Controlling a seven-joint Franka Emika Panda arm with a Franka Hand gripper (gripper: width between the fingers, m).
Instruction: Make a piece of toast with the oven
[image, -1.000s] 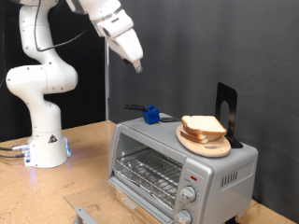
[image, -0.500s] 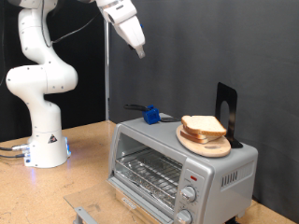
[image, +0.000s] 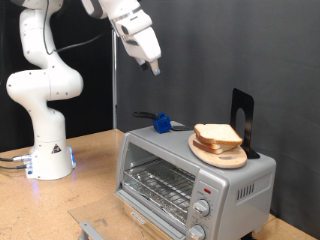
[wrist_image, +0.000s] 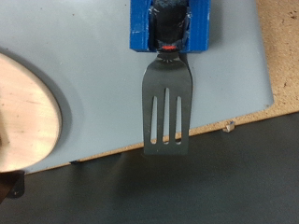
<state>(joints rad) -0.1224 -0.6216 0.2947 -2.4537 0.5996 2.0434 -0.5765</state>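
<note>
Exterior view shows you the pincer (image: 155, 68) high in the air, well above the oven (image: 195, 178), and you cannot tell if it is spread or pressed together. Your oven sits on the wooden worktop (image: 90, 160) with its glass door open, and on its roof a wooden plate (image: 218, 152) holds stacked bread slices (image: 218, 136), with a blue holder (image: 160, 123) near the roof's far end. Wrist view looks down on that blue holder (wrist_image: 170, 23) and a black slotted spatula (wrist_image: 166, 103) lying flat on the grey roof beside the plate's edge (wrist_image: 28, 112).
</note>
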